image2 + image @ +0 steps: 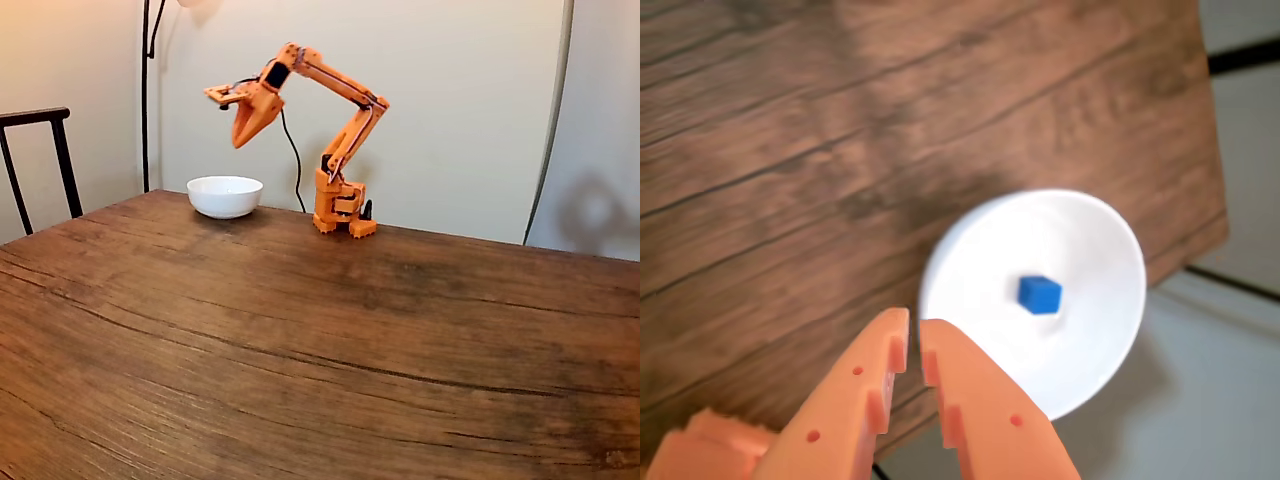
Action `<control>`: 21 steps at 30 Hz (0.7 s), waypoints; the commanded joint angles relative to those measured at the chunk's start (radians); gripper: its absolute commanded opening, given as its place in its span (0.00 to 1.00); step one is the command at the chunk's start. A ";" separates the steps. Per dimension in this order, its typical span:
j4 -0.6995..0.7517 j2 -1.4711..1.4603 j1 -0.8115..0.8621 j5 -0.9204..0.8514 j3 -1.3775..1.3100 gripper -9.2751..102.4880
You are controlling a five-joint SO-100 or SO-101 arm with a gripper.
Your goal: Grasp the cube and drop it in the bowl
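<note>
tiny blue cube (1040, 295) inside white bowl (1095, 350), table edge

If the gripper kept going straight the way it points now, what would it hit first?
Probably the bowl. In the fixed view the gripper hangs above it, tips pointing down. In the wrist view its near-closed fingers overlap the bowl's near rim, short of the cube inside. Depth is unclear, so it might just miss onto the table.

we count one blue cube (1040, 294), one white bowl (1100, 350), one orange arm (330, 110), one wooden table (320, 350), one chair (40, 160).
</note>
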 commanded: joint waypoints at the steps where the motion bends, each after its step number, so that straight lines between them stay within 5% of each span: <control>1: 0.080 0.087 -0.087 0.005 -0.028 0.08; 8: 0.225 0.235 -0.275 -0.058 -0.017 0.08; 21: 0.190 0.690 -0.598 -0.284 0.408 0.08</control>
